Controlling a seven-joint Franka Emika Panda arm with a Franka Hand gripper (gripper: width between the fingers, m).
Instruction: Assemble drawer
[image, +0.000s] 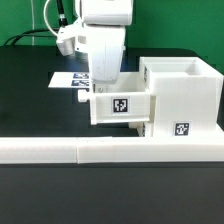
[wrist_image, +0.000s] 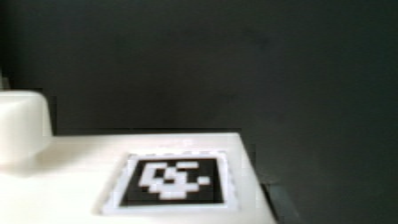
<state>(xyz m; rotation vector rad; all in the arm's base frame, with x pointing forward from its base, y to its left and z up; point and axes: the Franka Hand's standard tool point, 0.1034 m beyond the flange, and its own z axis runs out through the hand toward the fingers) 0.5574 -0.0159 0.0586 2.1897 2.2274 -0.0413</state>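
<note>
Exterior view shows the robot arm (image: 100, 40) coming down from above onto a small white tray (image: 122, 104), which is raised off the black worktop (image: 30, 95) near the middle of the scene. The tray carries a black-and-white tag on its near face, and it sits against the left side of the large white housing (image: 180, 95) as this view sees it — whether it is partly inside the housing or only touching it, I cannot tell. The housing is boxy, open on top, and it has its own tag low on the near face. Under the tray, a second white piece with a tag is partly visible.

The fingers (image: 100, 88) are hidden behind the far wall of the tray and the wrist body, so I cannot tell whether they are spread or pressed together.

A long low white bar (image: 100, 150) lies along the near edge of the worktop, just in front of the drawer parts. The marker board (image: 68, 80) lies flat on the far left, behind the arm.

Wrist view is blurred — it shows a white surface with one tag (wrist_image: 175, 180) and dark worktop beyond.
</note>
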